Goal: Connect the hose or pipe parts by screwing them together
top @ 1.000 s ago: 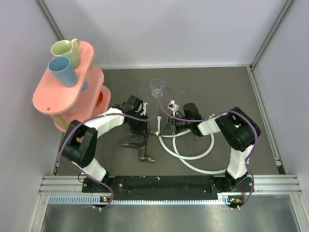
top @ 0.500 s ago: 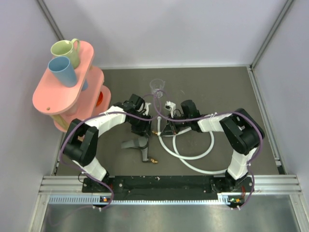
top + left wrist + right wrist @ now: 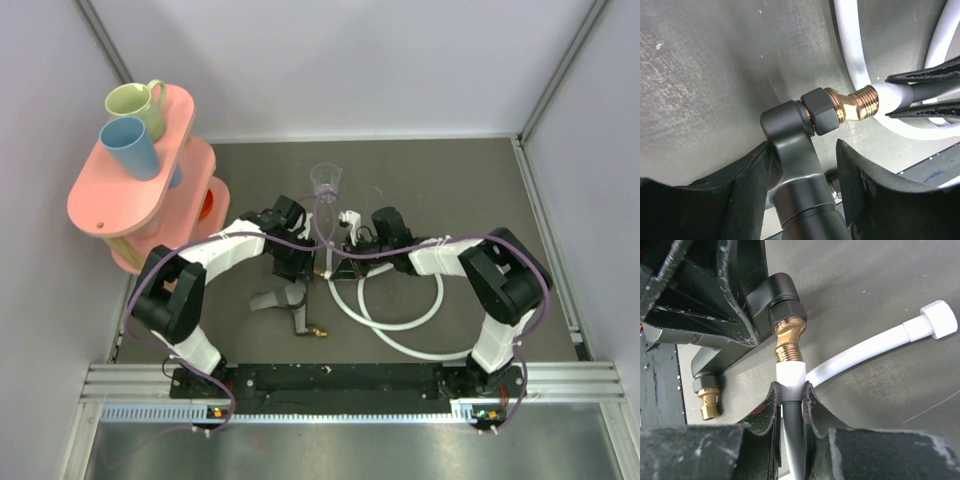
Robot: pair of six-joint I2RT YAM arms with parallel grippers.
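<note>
Your right gripper pinches the white hose end tight. Your left gripper sits open around the black fitting. They are close together in front of the clear cup.

Both arms bend inward, tips nearly meeting. Left gripper is open. Right gripper pinches the hose.
</note>
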